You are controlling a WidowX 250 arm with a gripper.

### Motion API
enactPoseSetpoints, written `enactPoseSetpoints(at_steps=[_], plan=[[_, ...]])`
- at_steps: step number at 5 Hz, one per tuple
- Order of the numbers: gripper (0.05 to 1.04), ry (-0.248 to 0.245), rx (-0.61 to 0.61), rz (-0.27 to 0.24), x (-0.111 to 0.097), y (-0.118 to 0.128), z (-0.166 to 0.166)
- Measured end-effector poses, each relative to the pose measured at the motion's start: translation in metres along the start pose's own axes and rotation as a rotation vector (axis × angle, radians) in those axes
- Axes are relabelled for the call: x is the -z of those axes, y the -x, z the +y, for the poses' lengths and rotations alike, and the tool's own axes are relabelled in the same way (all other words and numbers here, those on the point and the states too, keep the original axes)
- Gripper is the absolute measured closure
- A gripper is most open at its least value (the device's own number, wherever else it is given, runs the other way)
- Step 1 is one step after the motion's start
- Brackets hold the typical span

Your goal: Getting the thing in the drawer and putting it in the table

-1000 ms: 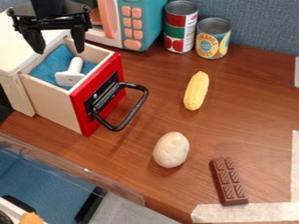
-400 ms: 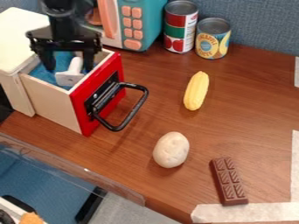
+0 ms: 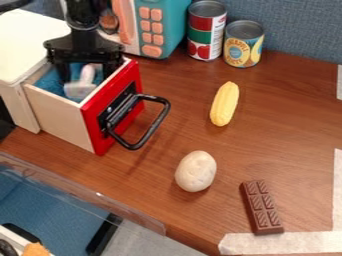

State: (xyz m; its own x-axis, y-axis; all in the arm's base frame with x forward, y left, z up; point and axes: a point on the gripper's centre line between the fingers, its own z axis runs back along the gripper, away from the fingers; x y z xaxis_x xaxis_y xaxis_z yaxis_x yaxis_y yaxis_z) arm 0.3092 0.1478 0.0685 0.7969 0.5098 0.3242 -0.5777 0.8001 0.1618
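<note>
Black two-finger tool (image 3: 85, 77), hanging from the arm (image 3: 81, 19) at the upper left, points down into the open drawer (image 3: 60, 119). Its fingers (image 3: 64, 73) are spread, one on each side of a small white thing (image 3: 79, 89); whether either touches it cannot be told. The white thing lies in the drawer on blue lining (image 3: 49, 82), its flat, squarish end toward the viewer and its narrower stem pointing away, between the fingers.

Nearest, at the lower right, a strip of pale tape (image 3: 280, 243) runs along the edge of the brown wooden counter (image 3: 287, 130). Just beyond it is a brown chocolate bar (image 3: 262, 207) marked into segments, set at a slight slant. Farther back and to the left of the bar sits a rounded, off-white, egg-like object (image 3: 196, 171).

Behind that, at the left, the drawer's red front (image 3: 113, 115) faces right, with a black loop handle (image 3: 157, 120) jutting out over the counter. The drawer is pulled out of a white-topped cabinet (image 3: 27, 45). Near the middle, a yellow ear of corn (image 3: 224, 104) lies lengthwise, its far end leaning slightly right.

Farthest back, a red-and-green can (image 3: 207, 31) and a yellow-and-blue can (image 3: 244, 45) stand upright side by side. Left of them is a teal toy microwave (image 3: 172, 22) with peach buttons, and behind the counter rises a blue-grey wall (image 3: 300, 30).
</note>
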Motion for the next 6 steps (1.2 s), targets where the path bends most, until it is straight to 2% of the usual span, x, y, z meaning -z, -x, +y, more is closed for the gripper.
enactPoseSetpoints(at_steps=[1, 2, 3, 4, 5, 6], plan=[[0.087, -0.007, -0.02, -0.018, 0.002, -0.006, -0.005], [0.136, 0.015, -0.041, -0.007, 0.007, -0.009, -0.009], [0.422, 0.057, -0.079, 0.027, 0.014, -0.014, -0.007], [0.71, 0.051, -0.085, 0.044, 0.015, -0.014, -0.006], [0.758, 0.071, -0.102, 0.065, 0.015, -0.012, -0.003], [0.757, 0.104, -0.084, 0.12, 0.009, 0.003, 0.006]])
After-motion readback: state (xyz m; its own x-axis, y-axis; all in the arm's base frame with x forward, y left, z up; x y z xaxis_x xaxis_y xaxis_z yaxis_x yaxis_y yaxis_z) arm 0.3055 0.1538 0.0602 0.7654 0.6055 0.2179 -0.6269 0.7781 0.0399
